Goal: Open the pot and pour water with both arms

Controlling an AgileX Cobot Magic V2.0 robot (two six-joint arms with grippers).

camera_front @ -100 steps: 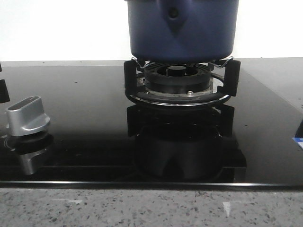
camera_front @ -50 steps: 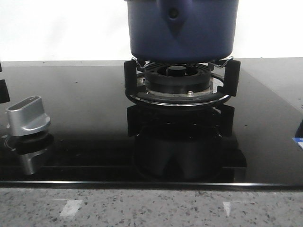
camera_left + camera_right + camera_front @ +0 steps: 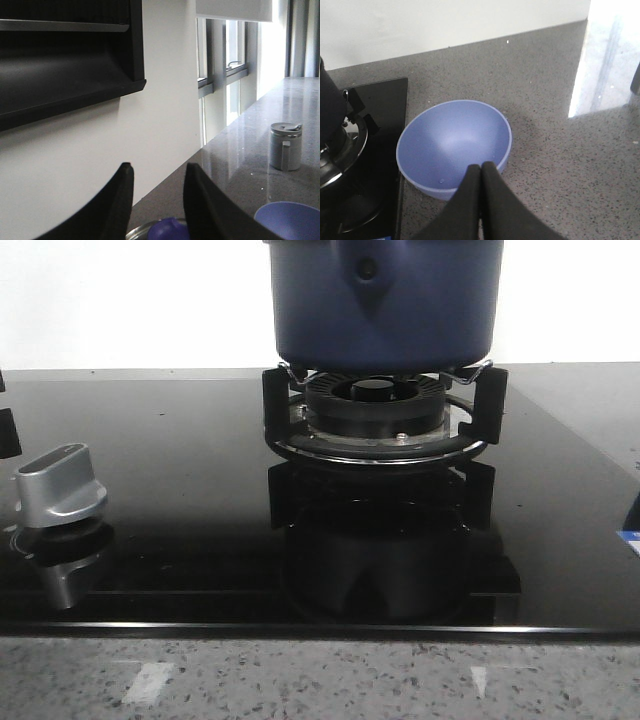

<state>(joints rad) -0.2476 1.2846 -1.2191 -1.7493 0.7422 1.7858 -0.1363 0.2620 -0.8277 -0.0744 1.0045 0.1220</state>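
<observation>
A dark blue pot (image 3: 385, 302) sits on the black burner grate (image 3: 383, 410) toward the back edge of the glossy black cooktop (image 3: 180, 480). The left gripper (image 3: 155, 200) hangs with fingers apart, holding nothing. The right gripper (image 3: 481, 192), fingers pressed together, hovers over a blue bowl (image 3: 454, 145) on the speckled counter (image 3: 560, 150) beside the cooktop's edge.

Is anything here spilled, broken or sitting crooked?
Nothing stands out. The dark navy-blue round pot sits level on the black ringed burner grate, the glossy black glass cooktop looks dry, and the pale blue plastic bowl stands upright on the speckled counter.
</observation>
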